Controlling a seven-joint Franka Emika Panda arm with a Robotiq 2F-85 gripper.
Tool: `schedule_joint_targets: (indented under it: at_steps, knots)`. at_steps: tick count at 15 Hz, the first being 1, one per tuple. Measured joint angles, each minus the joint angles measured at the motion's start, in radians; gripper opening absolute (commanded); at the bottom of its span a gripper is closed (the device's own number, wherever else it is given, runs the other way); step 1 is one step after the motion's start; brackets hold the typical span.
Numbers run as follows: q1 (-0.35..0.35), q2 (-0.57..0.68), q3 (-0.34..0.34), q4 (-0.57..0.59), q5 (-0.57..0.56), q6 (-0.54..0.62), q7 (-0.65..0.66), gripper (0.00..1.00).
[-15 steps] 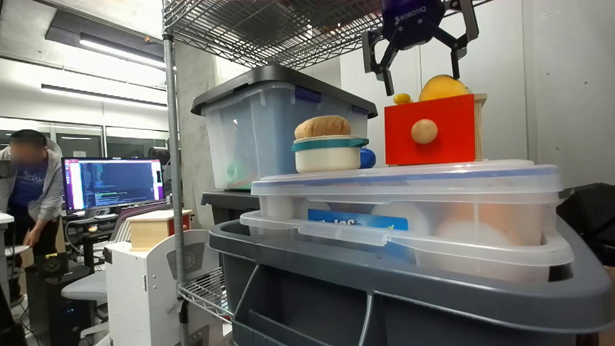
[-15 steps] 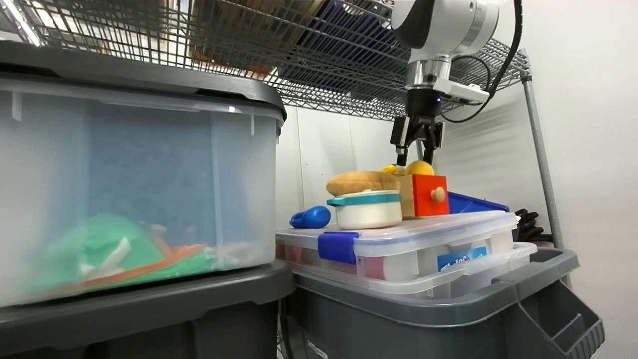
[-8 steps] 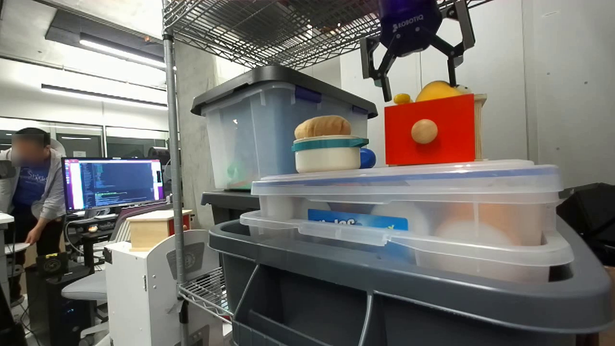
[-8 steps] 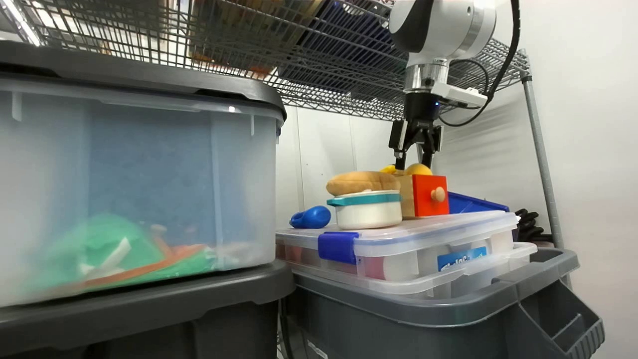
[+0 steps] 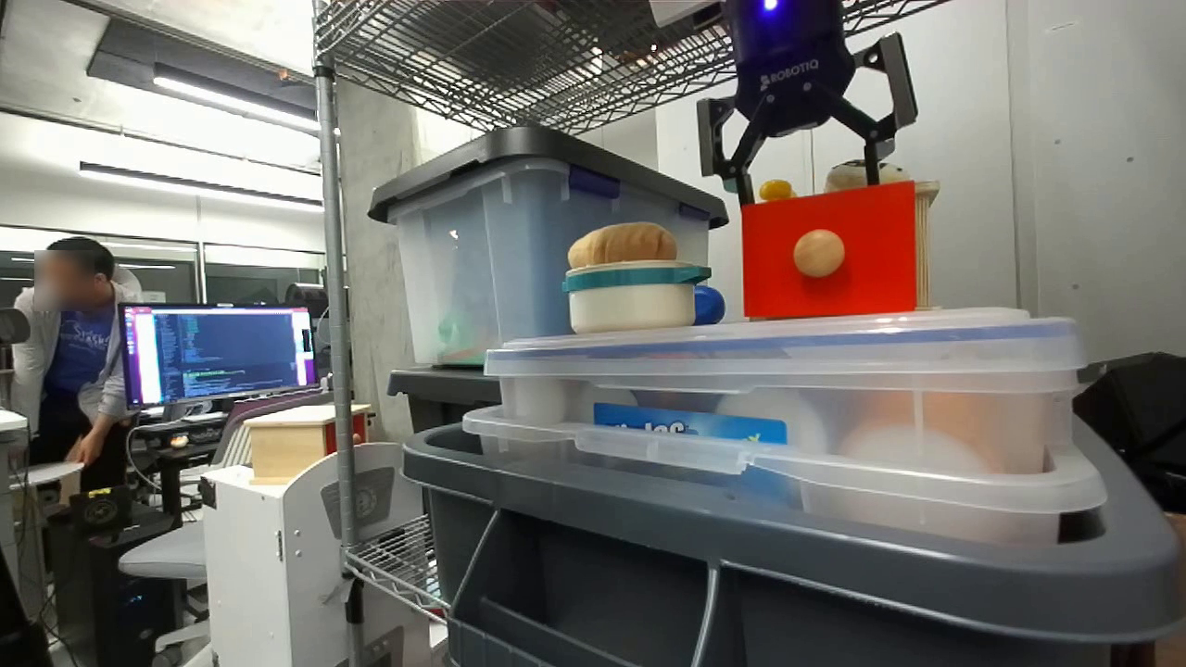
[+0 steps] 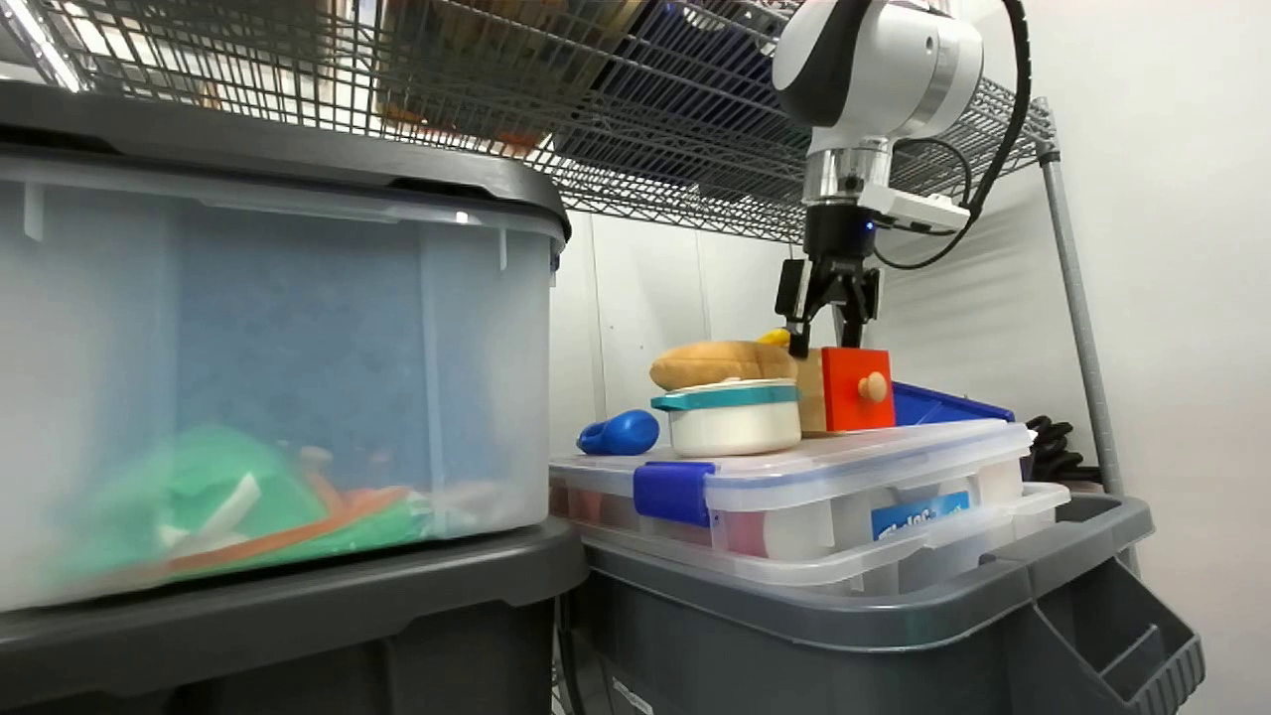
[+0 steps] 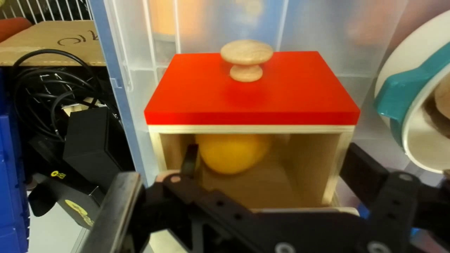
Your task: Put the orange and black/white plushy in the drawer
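Arm point(image 6: 894, 74) reaches down from above in an exterior view, wrist point(image 6: 847, 174) near vertical. Gripper point(image 5: 809, 190) points downward; fingers point(image 5: 872, 165) stand wide apart, confirmed in wrist view. Blue indicator light point(image 6: 870, 225) is lit above the fingers.

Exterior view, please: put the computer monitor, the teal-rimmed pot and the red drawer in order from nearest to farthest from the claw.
1. Red drawer, right below the claw.
2. Teal-rimmed pot, left of it in the picture, on the same level.
3. Computer monitor, off in the background at far picture left.
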Motion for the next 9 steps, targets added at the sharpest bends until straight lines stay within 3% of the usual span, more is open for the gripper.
schedule_joint_targets:
  at_steps: [9]
  knots:
    - [-0.001, -0.009, 0.000, 0.029, 0.000, -0.008, 0.000, 1.00]
